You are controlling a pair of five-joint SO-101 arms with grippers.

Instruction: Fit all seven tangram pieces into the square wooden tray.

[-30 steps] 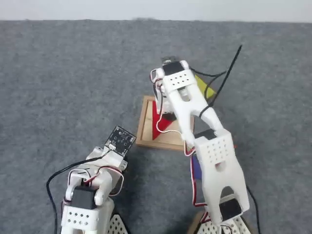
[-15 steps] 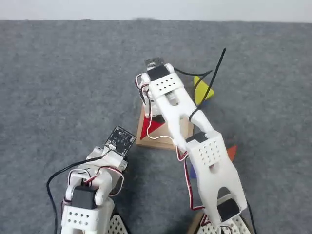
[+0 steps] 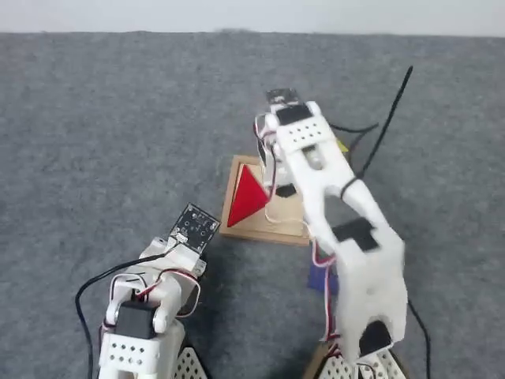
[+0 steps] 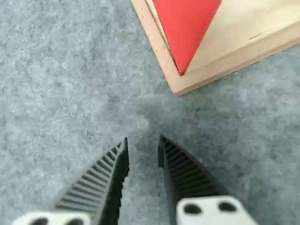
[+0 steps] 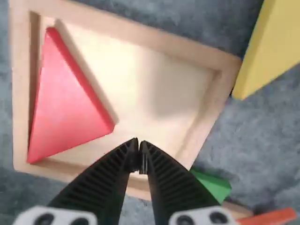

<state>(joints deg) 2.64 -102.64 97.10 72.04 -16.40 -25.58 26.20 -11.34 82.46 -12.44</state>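
Our right tool (image 5: 139, 143), pressed together and empty over the wooden tray (image 5: 140, 34) holding the red triangle (image 5: 61, 108), is nearer than the slightly spread left tool (image 4: 143, 139) to the yellow piece (image 5: 272, 47) just outside its rim.

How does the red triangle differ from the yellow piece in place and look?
The red triangle lies inside the wooden tray, along one wall; the yellow piece lies outside it on the grey carpet, near a tray corner. The red triangle shows whole; the yellow piece is cut off by the picture's edge, so its shape is unclear. Both are plain-coloured with straight edges.
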